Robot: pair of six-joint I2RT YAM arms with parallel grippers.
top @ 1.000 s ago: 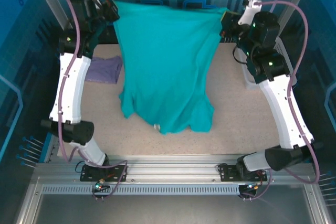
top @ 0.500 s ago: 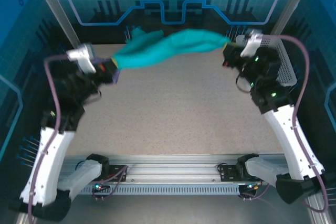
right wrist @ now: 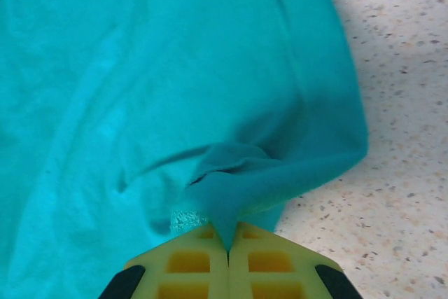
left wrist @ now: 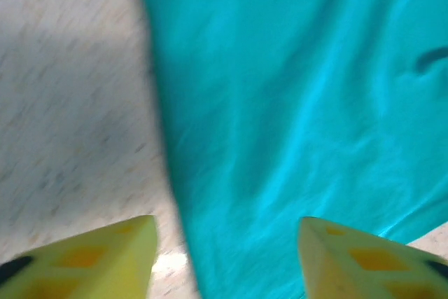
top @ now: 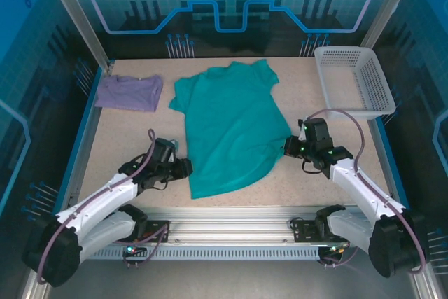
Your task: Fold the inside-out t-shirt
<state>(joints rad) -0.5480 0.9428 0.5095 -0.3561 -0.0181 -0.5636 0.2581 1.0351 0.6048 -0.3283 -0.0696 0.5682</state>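
Observation:
The inside-out t-shirt is teal and lies spread flat on the table, neck end far, hem near. My left gripper sits low at the hem's near-left corner. In the left wrist view the left gripper is open, its yellow fingertips stand wide apart, and the t-shirt edge lies on the table between them, unpinched. My right gripper is at the hem's right corner. In the right wrist view the right gripper is shut on a bunched fold of the t-shirt.
A smaller lavender shirt lies at the far left of the table. A white mesh basket stands at the far right. Speckled tabletop shows between the basket and the teal shirt.
The shirt hung stretched in the air between both raised grippers; it now lies flat on the table. Both arms came down toward the near edge, and the left gripper opened and let go.

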